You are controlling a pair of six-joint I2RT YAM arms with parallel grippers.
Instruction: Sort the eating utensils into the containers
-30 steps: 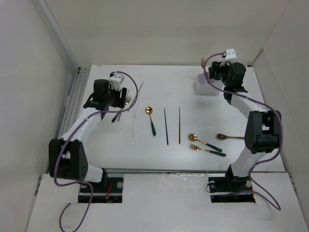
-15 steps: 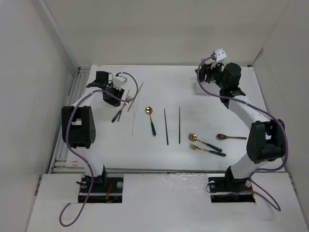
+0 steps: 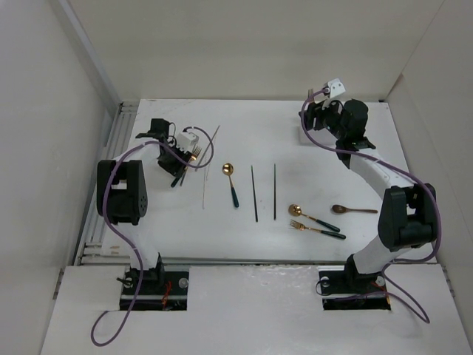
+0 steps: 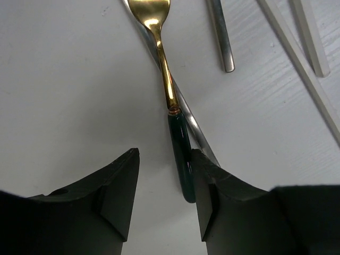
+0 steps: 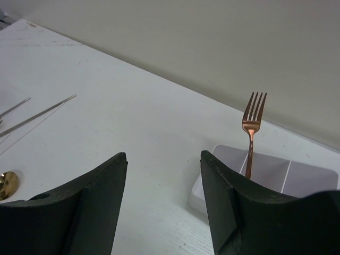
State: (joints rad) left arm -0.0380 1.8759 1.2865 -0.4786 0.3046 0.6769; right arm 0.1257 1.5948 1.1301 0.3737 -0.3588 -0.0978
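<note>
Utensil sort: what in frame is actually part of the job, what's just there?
Job: gold fork with dark green handle; gold spoon with dark green handle; second green-handled spoon; second green-handled fork; brown spoon; two dark chopsticks; silver chopsticks; pale flat chopsticks; copper fork standing in the white divided plastic holder.
Just there: purple cables; ribbed metal rail at far left.

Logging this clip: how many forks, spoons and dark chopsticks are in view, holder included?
Forks: 3, copper fork in the white holder, left green-handled fork, right green-handled fork
Spoons: 3, centre gold spoon, right gold spoon, brown spoon
Dark chopsticks: 2, left dark chopstick, right dark chopstick
Total: 8
</note>
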